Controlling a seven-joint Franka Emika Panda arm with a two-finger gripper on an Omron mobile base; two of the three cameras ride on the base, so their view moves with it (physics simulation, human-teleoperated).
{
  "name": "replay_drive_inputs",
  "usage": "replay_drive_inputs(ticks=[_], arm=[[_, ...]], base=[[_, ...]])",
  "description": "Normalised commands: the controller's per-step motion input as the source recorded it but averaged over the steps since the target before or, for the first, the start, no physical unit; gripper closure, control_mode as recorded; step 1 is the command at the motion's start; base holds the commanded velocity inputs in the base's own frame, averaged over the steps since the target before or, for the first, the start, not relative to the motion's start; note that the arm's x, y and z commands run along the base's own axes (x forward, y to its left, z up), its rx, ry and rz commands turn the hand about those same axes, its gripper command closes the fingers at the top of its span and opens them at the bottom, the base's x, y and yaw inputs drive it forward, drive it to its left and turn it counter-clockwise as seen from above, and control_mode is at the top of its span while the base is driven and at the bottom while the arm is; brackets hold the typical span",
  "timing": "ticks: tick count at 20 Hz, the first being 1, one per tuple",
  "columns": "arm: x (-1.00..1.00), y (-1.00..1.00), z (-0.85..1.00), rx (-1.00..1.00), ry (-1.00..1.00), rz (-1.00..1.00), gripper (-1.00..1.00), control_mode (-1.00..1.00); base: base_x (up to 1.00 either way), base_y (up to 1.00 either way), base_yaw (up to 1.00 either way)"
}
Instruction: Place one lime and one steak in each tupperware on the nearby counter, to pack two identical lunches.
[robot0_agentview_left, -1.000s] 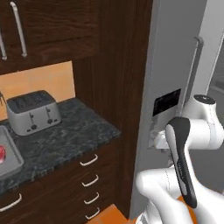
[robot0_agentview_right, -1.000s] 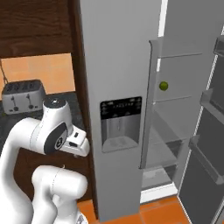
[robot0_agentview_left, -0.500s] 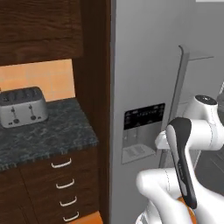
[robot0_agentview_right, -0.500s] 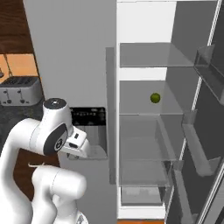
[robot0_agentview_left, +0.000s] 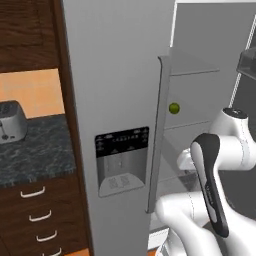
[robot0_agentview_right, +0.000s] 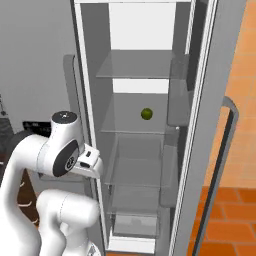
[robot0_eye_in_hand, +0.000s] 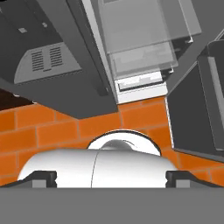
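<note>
Lime is the one task thing in sight: a small round green fruit resting alone on a middle glass shelf of the open fridge, toward the front edge. In the left base view the same lime shows just past the edge of the closed left door, at about 1 o'clock from the ice dispenser panel.

The tool looks down at the orange brick floor and the fridge's foot, its two dark tips set wide apart at the bottom corners of the hand view with nothing between them; it holds nothing. In the right base view the hand sits folded close to the arm's own body, low and at about 8 o'clock from the lime.

The relation that matters is height and depth: the lime lies above the hand and deeper into the fridge, so the next move probably calls for lifting and turning the wrist toward the shelf, then reaching in under the shelf above. Being round, the lime offers no preferred grasp axis and may roll if nudged.

At 9 o'clock in the left base view are the marbled counter and a toaster.
</note>
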Motion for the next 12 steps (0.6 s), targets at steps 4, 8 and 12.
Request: replay_drive_inputs(ticks=[4,8,12], arm=[[0.00,0.00,0.00,0.00,0.00,0.00,-1.00,1.00],[0.00,0.00,0.00,0.00,0.00,0.00,-1.00,1.00],[0.00,0.00,0.00,0.00,0.00,0.00,-1.00,1.00]], base=[[0.35,-0.39,-0.08],[0.25,-0.44,-0.09],[0.22,-0.25,-0.02]])
